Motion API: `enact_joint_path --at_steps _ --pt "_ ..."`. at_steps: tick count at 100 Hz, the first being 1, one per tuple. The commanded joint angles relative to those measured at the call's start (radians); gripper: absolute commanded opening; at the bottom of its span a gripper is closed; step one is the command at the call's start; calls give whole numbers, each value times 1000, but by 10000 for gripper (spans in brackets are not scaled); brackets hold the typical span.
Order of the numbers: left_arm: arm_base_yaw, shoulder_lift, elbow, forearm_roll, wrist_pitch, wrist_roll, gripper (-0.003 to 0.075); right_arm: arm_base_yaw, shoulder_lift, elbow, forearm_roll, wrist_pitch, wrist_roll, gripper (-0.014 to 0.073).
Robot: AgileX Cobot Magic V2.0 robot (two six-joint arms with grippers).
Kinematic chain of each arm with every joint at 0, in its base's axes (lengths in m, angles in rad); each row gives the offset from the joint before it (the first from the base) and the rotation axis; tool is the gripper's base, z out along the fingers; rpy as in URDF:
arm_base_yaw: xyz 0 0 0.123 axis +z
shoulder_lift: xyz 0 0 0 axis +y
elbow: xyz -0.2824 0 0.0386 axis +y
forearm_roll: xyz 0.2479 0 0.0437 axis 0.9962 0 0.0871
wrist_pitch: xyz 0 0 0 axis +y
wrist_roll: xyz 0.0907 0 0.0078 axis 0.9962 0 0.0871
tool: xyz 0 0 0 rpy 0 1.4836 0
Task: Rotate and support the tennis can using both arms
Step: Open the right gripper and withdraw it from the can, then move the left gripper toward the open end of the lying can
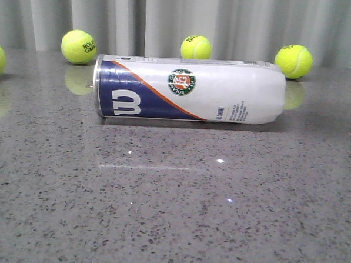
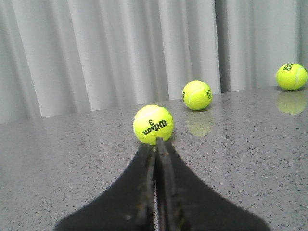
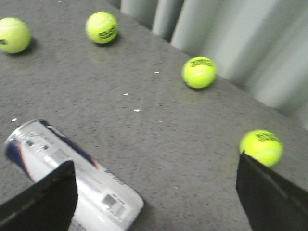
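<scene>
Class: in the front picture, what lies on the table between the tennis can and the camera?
Nothing: the front view shows only bare tabletop before the tennis can.

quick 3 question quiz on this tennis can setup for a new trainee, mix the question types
1. True or false: the tennis can stands upright on the table.
2. Which gripper is open: A left gripper, B right gripper?
3. Fill in: in the front view, the can's metal rim is at its ___ end.

Key: 1 false, it lies on its side. 2 B; the left fingers are pressed together, the right ones wide apart. 3 left.
</scene>
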Motion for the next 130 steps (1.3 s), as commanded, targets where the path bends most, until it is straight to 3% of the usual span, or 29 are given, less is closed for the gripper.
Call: enact_joint_path --at_steps 1,21,54,94,117,130 --pt "3 -37 49 -6 -83 -7 -21 -72 -89 21 -62 -106 89 654" --pt "3 -37 49 -6 -83 -7 -21 -226 -237 172 -89 -161 136 654" --pt "3 -37 49 -6 -83 -7 -21 -367 -585 566 -89 -299 215 654" --pt "3 -37 49 -6 -83 -7 -21 -379 -1009 971 -89 -477 248 654" --pt "3 -37 49 -6 -83 -7 -21 -379 -1035 1105 -89 -702 248 654" --pt "3 -37 49 -6 -83 -7 -21 -379 -1035 1143 -89 -761 248 642"
